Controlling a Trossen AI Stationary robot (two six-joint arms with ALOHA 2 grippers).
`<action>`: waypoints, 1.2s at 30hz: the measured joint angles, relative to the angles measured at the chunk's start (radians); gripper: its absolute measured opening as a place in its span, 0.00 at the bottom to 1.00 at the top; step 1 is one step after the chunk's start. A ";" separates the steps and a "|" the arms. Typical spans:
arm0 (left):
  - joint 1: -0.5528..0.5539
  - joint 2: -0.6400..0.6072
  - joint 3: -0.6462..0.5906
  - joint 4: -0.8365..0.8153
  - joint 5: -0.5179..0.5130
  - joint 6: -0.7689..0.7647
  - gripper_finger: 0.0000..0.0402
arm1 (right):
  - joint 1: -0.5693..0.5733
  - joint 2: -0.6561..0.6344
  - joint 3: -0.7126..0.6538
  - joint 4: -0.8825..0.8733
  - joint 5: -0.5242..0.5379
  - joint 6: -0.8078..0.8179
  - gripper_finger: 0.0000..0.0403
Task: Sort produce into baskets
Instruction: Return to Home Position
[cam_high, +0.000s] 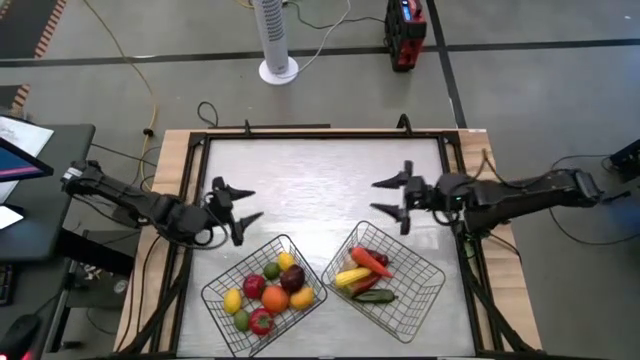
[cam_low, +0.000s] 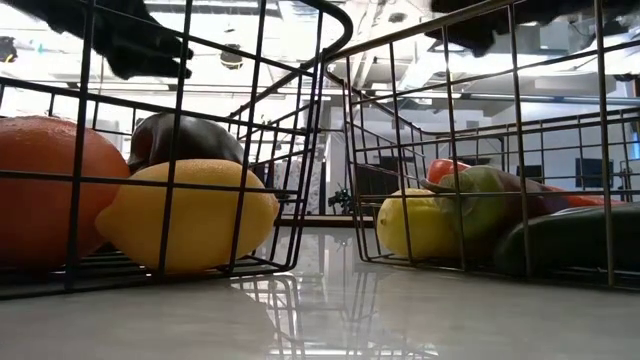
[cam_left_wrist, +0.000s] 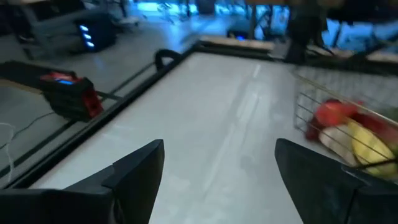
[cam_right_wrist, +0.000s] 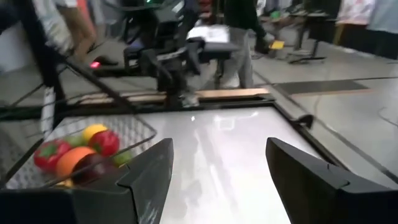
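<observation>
Open table (cam_high: 320, 180) beyond both baskets (cam_high: 246, 264), almost no gap between their rims, not passable

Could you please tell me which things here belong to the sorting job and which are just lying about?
Job: left basket with fruit; right basket with vegetables; left gripper, right gripper, both open.
Lying about: fan, red box, both off the table.
</observation>
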 joint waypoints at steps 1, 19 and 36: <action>0.002 -0.036 -0.022 0.003 -0.017 0.000 0.73 | -0.010 -0.039 -0.024 0.000 0.003 0.005 0.71; 0.001 -0.431 -0.268 -0.025 -0.114 0.073 0.62 | -0.116 -0.492 -0.421 0.069 0.067 0.105 0.71; -0.045 -0.711 -0.408 -0.008 0.004 0.280 0.53 | -0.066 -0.773 -0.585 -0.044 0.204 0.184 0.71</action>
